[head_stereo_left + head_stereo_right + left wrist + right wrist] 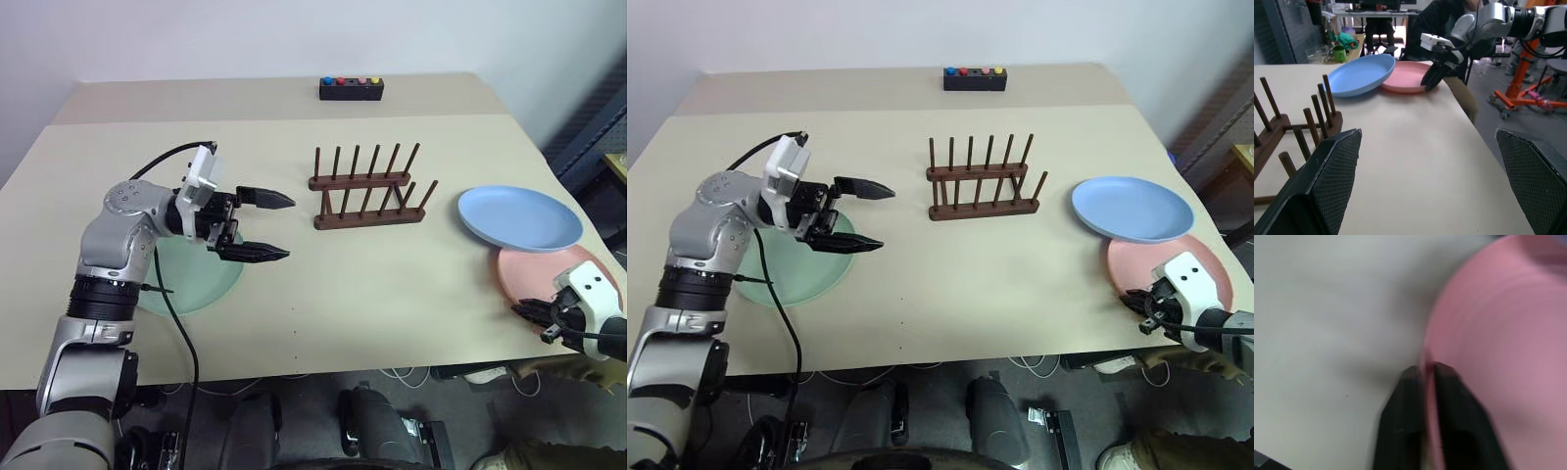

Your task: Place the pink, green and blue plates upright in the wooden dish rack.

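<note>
The pink plate lies flat at the table's front right, with the blue plate overlapping its far edge. My right gripper is shut on the pink plate's near left rim, one finger on each side of the edge. The wooden dish rack stands empty at the table's middle. The green plate lies flat at the left, partly under my left gripper, which hovers open above it and points level toward the rack with nothing between its fingers.
A small black box with coloured buttons sits at the table's far edge behind the rack. The table's right edge runs close beside the pink and blue plates. Bare tabletop stretches between the rack and the front edge.
</note>
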You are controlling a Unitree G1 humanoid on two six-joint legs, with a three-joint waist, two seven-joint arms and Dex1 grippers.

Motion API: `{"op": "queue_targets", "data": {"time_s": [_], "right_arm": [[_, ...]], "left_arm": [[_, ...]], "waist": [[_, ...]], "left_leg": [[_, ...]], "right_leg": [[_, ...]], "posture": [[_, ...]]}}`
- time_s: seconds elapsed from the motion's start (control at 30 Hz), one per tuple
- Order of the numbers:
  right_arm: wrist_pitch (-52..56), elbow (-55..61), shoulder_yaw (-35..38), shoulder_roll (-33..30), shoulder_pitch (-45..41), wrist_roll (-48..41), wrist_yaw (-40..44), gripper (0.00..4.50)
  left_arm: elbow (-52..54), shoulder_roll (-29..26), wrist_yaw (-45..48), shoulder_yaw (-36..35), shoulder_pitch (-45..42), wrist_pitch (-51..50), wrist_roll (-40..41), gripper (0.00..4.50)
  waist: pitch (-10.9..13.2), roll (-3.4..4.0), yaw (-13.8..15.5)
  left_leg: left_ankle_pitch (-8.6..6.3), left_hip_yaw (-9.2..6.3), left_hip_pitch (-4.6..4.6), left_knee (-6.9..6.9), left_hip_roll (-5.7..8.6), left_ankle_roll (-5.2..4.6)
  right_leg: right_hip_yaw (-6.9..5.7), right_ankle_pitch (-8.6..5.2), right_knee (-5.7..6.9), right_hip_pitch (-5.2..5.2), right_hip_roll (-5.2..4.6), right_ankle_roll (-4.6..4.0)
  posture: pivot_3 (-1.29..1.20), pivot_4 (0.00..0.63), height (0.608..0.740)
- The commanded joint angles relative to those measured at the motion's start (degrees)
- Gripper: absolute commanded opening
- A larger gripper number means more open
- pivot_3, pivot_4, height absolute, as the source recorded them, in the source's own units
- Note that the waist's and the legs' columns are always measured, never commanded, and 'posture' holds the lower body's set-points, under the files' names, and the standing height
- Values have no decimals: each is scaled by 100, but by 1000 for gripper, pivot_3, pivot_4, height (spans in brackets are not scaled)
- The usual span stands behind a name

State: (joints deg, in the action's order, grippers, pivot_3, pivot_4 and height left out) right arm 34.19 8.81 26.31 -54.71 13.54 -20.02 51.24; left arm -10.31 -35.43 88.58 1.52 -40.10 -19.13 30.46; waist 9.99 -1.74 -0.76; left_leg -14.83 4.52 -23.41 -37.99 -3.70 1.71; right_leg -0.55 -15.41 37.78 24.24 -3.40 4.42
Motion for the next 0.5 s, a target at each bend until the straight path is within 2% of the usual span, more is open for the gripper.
{"op": "queue_targets", "data": {"time_s": [0.03, 0.33, 0.5], "right_arm": [[159, 94, 43, -11, 45, -55, 33, 11], [434, 220, 258, -206, 11, -165, 117, 11], [372, 239, 672, -334, 49, -500, 701, 11]], "left_arm": [[153, -47, 17, -56, -22, 100, 15, 4500], [33, -4, 8, -43, -75, 158, -1, 4500], [-15, 29, -19, -48, -90, 189, -4, 4500]], "waist": [[-1, -1, 9], [-1, -1, 12], [-1, -1, 14]], "left_leg": [[0, -1, 0, 0, 0, 0], [0, -1, 0, 0, 0, 0], [0, -1, 0, 0, 0, 0]], "right_leg": [[0, 0, 0, -1, 0, 0], [0, 0, 0, -1, 0, 0], [0, 0, -1, -1, 0, 0]], "posture": [[0, 150, 740], [0, 150, 740], [0, 150, 740]]}}
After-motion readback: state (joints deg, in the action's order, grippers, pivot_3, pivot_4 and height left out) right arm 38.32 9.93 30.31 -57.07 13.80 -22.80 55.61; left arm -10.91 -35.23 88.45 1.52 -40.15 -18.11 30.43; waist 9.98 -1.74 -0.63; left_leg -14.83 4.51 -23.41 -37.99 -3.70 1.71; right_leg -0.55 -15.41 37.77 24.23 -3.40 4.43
